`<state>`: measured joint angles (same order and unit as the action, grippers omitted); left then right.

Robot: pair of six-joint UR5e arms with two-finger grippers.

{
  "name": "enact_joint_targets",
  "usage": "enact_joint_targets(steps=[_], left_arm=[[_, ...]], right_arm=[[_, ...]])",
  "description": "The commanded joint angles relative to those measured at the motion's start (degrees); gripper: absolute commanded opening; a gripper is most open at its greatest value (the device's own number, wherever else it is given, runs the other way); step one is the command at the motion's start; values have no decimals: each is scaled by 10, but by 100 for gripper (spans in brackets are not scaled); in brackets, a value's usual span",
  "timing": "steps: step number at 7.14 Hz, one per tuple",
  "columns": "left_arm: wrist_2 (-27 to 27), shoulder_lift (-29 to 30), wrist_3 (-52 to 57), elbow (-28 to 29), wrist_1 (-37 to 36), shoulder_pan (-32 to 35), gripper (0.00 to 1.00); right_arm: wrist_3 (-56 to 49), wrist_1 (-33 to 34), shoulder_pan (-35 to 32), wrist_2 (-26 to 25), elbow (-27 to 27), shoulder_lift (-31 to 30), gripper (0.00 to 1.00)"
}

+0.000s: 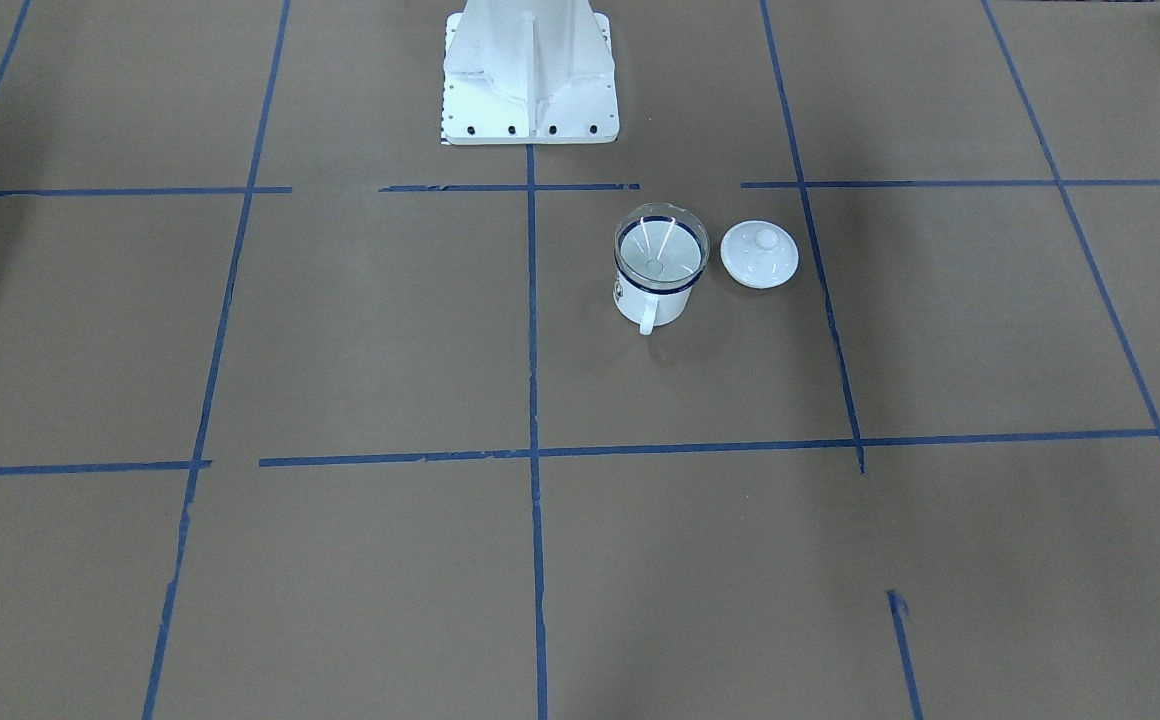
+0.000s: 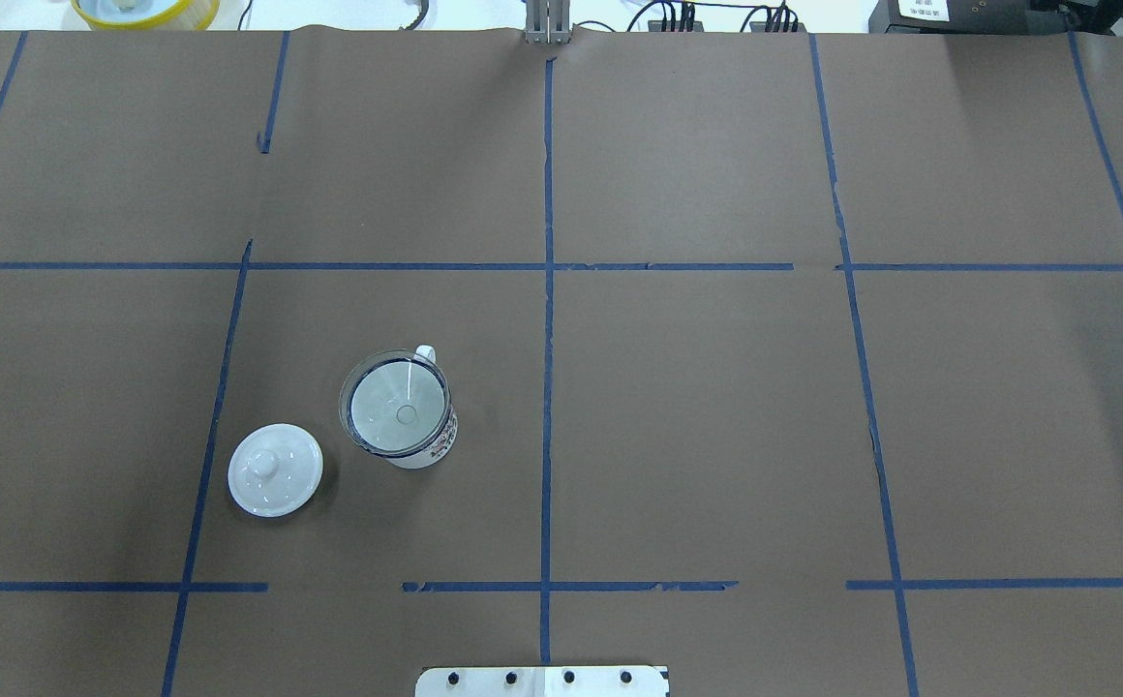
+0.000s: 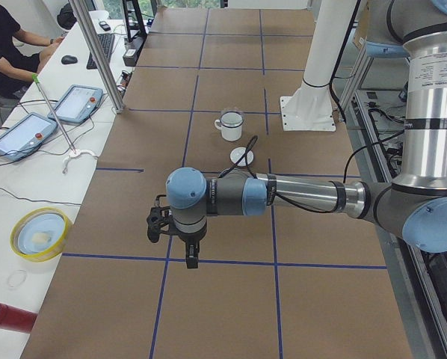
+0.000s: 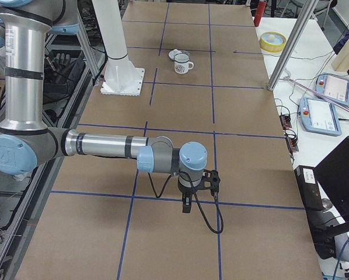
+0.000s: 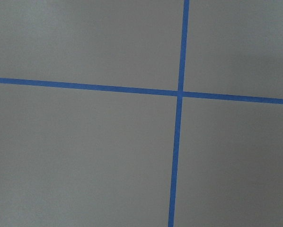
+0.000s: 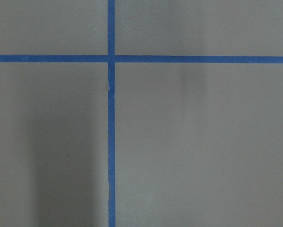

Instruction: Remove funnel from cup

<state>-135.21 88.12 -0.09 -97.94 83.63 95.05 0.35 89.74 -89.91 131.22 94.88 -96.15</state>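
We cannot tell whether the left gripper (image 3: 191, 256) or right gripper (image 4: 187, 205) is parted, but they hold nothing; only side views show them, far from the work. The small clear funnel (image 2: 397, 405) sits in the white, blue-rimmed enamel cup (image 2: 434, 447), lower left of the overhead frame. Nothing seems begun; next, we judge, comes a reach to the funnel's rim. Its spout is hidden.

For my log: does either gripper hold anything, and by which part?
Nothing, it seems: the funnel sits untouched in the cup.
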Motion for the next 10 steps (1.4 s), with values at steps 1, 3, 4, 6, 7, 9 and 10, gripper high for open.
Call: enact_joint_targets(steps=[1,3,4,6,7,9,10], left_arm=[[-5,3,-1,-4,3,-4,100],[-4,5,-81,-34,11,-33,100],[1,6,-177,-63,34,-81,100],[-3,14,-347,-111,53,-121,100],[-4,38,-400,-128,52,-166,100],[-3,139,-636,-134,44,-249,100],[-1,176,-736,-133,44,-279,100]], right_arm=[[0,0,0,0,0,0,100],[0,0,0,0,0,0,100],[0,0,0,0,0,0,100],[0,0,0,0,0,0,100],[0,0,0,0,0,0,100],[0,0,0,0,0,0,100],[0,0,0,0,0,0,100]])
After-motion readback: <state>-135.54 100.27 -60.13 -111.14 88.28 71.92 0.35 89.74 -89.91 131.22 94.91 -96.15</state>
